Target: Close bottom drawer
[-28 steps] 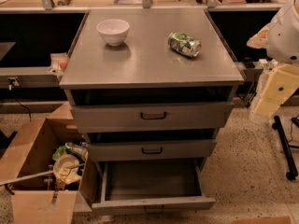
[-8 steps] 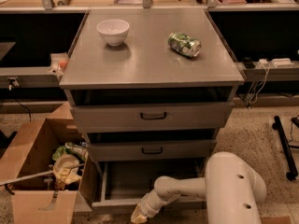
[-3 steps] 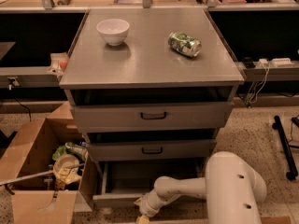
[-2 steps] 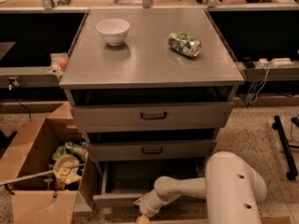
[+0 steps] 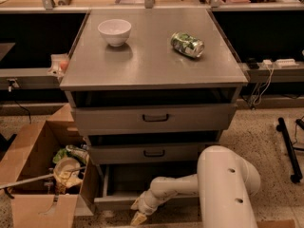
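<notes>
The bottom drawer is the lowest grey tray of the metal cabinet. It stands partly pulled out, with its thin front panel low near the floor. My white arm reaches in from the lower right. My gripper sits at the drawer's front panel, near its middle, pressed against or just below the panel's edge. The two drawers above, with black handles, stand partly pulled out.
A white bowl and a green can lying on its side rest on the cabinet top. An open cardboard box with trash stands on the floor to the left. A black stand leg lies on the floor at right.
The drawer has slid further into the cabinet than 2.7 s ago, with the gripper following its front panel inward. Little differs from 0.7 s ago.
</notes>
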Robot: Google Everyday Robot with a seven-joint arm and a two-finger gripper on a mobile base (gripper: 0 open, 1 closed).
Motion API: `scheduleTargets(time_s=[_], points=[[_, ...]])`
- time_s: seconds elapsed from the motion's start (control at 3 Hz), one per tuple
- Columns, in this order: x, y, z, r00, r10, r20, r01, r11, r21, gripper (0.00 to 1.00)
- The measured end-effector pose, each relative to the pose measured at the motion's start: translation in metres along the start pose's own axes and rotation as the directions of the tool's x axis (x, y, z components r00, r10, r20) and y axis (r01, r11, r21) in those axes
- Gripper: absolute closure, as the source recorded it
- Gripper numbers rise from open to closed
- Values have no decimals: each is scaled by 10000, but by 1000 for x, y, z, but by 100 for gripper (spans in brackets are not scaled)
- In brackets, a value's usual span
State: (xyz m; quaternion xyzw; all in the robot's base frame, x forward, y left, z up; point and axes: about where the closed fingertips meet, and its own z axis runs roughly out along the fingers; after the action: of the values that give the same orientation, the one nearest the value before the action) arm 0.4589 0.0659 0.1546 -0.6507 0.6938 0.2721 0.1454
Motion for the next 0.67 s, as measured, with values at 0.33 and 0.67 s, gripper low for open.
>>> scheduleTargets(time_s=[0.33,0.67], points=[[0,-8,2,9998,-133,-144,136,9997,203,64],[5,-23,2,9999,-57,-143,65,9982,590,87]])
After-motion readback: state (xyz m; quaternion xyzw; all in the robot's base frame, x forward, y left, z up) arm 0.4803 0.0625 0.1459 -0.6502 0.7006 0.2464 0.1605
